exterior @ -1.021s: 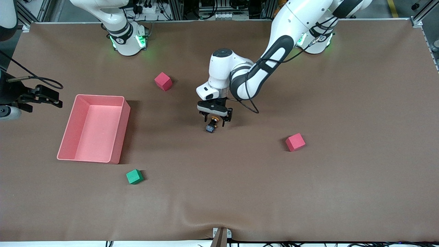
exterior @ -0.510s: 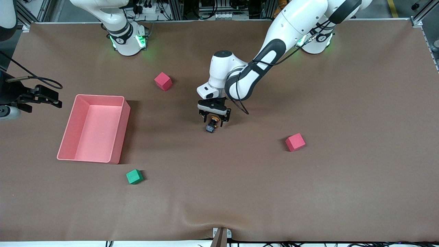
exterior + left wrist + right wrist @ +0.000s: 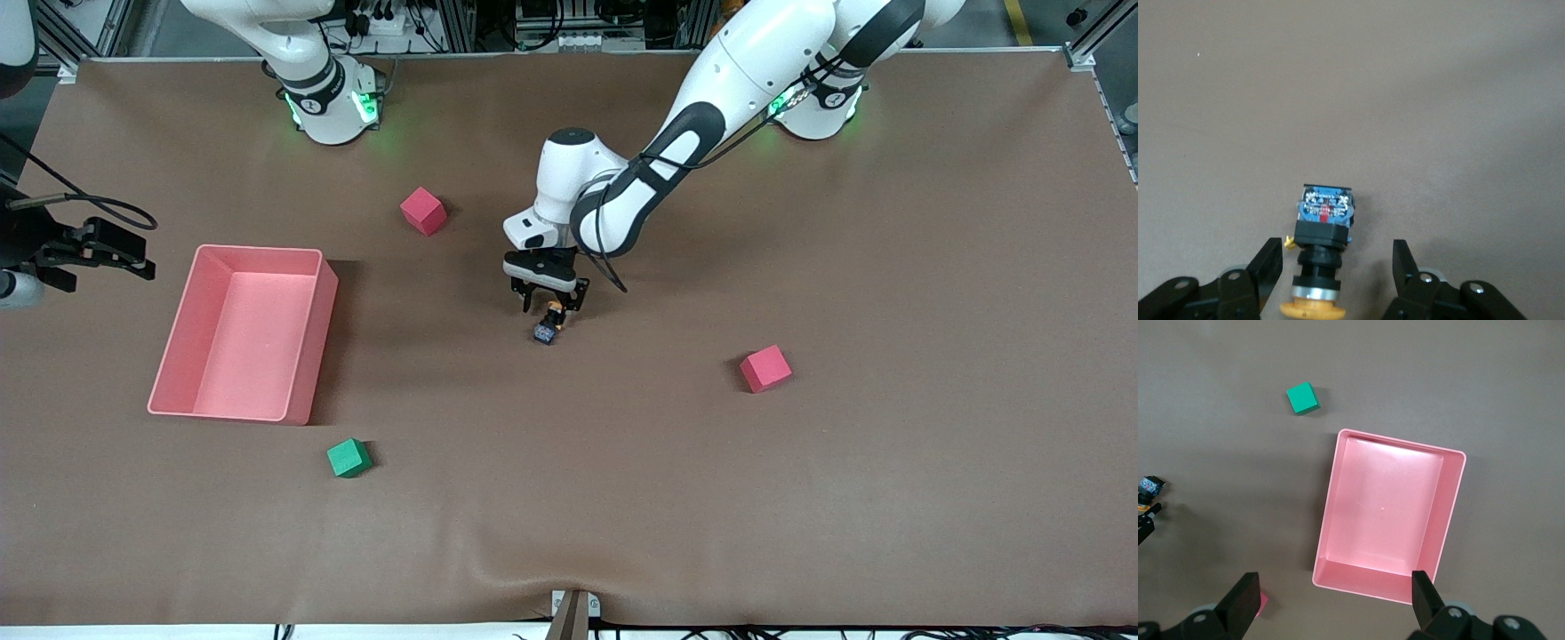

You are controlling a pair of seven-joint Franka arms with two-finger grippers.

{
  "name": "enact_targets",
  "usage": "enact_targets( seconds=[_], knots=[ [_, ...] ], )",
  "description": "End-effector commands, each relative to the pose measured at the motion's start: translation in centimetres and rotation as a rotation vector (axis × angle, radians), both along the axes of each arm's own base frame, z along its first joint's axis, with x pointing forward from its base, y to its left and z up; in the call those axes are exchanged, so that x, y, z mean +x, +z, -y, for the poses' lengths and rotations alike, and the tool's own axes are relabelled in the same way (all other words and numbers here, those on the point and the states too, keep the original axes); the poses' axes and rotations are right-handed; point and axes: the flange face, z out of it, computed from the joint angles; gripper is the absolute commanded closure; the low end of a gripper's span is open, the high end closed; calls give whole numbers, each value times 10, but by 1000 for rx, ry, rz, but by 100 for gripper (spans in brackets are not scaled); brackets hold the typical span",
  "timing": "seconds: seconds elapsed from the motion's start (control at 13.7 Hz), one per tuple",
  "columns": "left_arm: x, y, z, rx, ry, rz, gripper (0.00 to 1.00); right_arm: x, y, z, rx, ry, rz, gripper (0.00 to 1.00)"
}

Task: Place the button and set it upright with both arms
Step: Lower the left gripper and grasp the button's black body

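Note:
The button (image 3: 545,329) lies on its side on the brown table mat near the middle, orange cap toward the robots' bases, dark blue body toward the front camera. My left gripper (image 3: 551,307) is low over it and open, one finger on each side of the cap end, with gaps showing. In the left wrist view the button (image 3: 1321,233) lies between the fingers of the left gripper (image 3: 1338,257). My right gripper (image 3: 133,258) waits open and empty, high over the mat beside the pink bin; in its own view the right gripper (image 3: 1335,587) sees the button (image 3: 1149,485) at the edge.
An empty pink bin (image 3: 258,251) sits toward the right arm's end, also in the right wrist view (image 3: 1391,443). One red cube (image 3: 423,211) lies near the bases, another (image 3: 765,368) toward the left arm's end. A green cube (image 3: 348,458) lies nearer the front camera.
My left gripper has come lower and shifted slightly toward the bases, closing in on the button's cap end. The button has not moved. The right arm has barely drifted.

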Motion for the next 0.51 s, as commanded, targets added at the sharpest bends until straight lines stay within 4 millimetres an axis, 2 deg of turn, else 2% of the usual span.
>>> enact_targets(
  seconds=[0.0, 0.44],
  knots=[
    [9, 0, 5, -28, -14, 30, 24, -1, 8, 6, 8, 4, 13, 0],
    [12, -9, -1, -25, -61, 47, 25, -2, 13, 8, 6, 3, 21, 0]
  ],
)
